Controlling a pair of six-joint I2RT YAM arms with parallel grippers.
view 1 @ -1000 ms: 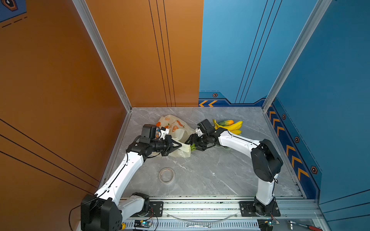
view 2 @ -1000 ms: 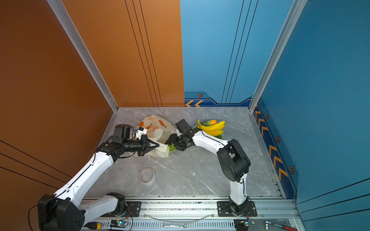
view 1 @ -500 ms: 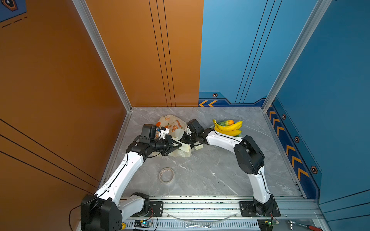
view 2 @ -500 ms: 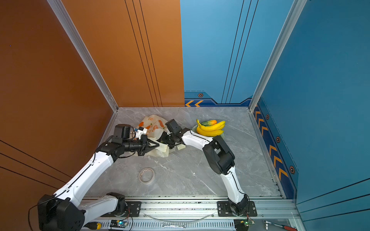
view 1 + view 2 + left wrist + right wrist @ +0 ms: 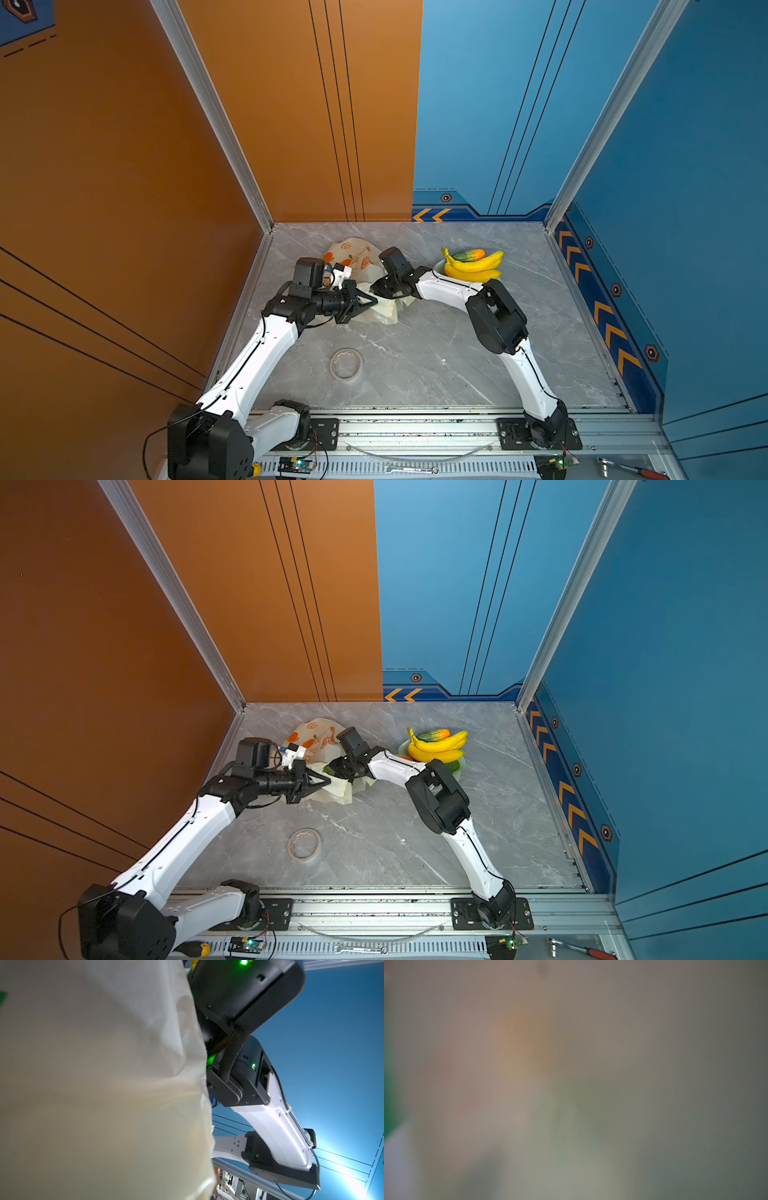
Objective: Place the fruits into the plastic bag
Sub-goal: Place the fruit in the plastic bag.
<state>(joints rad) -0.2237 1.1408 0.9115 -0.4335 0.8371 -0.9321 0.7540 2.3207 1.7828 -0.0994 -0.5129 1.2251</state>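
Observation:
The plastic bag (image 5: 353,255) lies crumpled at the back left, cream with orange prints. My left gripper (image 5: 371,300) is shut on the bag's front edge and holds the mouth up. My right gripper (image 5: 379,287) reaches into that mouth, its fingertips hidden by the film. A bit of green (image 5: 327,769) shows there. In the left wrist view the plastic bag (image 5: 93,1084) fills most of the picture. The right wrist view is only blur. The banana bunch (image 5: 471,269) and a green-orange fruit (image 5: 468,254) lie on the pale green dish (image 5: 460,773).
A roll of tape (image 5: 346,364) lies on the grey marble floor in front of the bag. Orange and blue walls close the left, back and right sides. A wrench (image 5: 411,469) and a red-handled tool (image 5: 636,471) lie on the front rail.
My right arm swung left from beside the dish, carrying a green fruit, and its gripper now sits inside the bag's mouth. The left arm has held still.

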